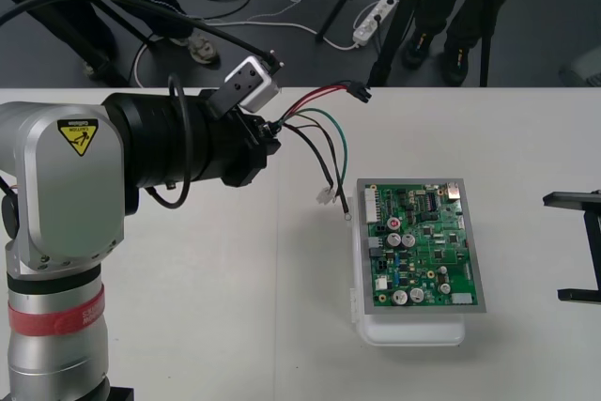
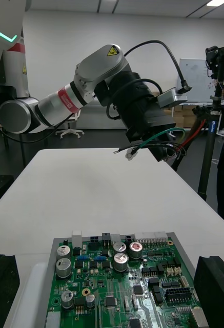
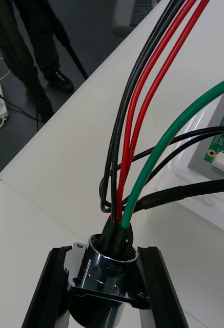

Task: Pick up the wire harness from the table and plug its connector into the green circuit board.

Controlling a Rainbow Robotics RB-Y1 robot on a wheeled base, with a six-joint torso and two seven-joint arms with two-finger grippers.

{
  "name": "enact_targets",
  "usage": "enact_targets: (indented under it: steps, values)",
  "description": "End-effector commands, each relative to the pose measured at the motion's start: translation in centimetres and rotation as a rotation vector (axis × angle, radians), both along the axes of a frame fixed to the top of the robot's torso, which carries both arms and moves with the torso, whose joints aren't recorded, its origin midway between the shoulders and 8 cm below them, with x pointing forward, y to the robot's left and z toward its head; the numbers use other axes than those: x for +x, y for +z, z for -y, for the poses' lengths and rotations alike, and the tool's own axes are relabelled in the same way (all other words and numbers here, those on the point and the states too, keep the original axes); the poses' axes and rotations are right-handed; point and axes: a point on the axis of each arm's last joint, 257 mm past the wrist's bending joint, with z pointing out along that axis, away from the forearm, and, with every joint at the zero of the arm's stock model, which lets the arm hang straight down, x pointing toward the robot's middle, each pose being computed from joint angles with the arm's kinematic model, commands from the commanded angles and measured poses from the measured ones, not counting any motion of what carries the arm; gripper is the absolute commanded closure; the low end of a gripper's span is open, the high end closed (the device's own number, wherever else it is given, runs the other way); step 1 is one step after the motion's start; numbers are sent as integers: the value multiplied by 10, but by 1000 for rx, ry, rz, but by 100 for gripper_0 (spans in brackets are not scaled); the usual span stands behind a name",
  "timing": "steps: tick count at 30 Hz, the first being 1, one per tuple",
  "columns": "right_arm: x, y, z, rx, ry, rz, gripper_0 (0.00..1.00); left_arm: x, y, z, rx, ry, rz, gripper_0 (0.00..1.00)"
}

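Left gripper (image 1: 270, 138): clenched on flanged round metal socket (image 3: 103, 259) of thin red, black and green wire harness (image 1: 317, 133), raised off plain light table (image 1: 188, 326), left of green circuit board (image 1: 423, 243) on white base (image 1: 413, 331). Small black plug (image 1: 359, 93): hanging free near table's far edge, well apart from board. Right gripper (image 1: 580, 246): released, parked at right edge.

Step, by judgement: pickup done, insertion pending. Next, probably: swing plug end toward board, line up with header, press in; perhaps regrasp nearer plug.

Readable writing: none. Only yellow warning triangle (image 1: 80, 136) on left arm.
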Motion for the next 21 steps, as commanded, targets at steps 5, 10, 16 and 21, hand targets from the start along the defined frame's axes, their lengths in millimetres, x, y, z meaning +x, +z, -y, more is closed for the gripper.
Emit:
enact_targets:
  steps: [5, 10, 16, 21]
  values:
    - [12, 15, -5, 33, -12, 6, 0, -5, 41, 45, -27, -57, 111, 100]
    - [13, 14, -6, 38, -19, 2, 0, 1, 47, 51, -19, -40, 147, 100]
    - [12, 15, -5, 43, -17, -5, 0, 7, 52, 58, 4, -13, 189, 100]
    - [6, 21, -8, 68, -3, -31, 0, 9, 57, 65, -9, -1, 208, 100]
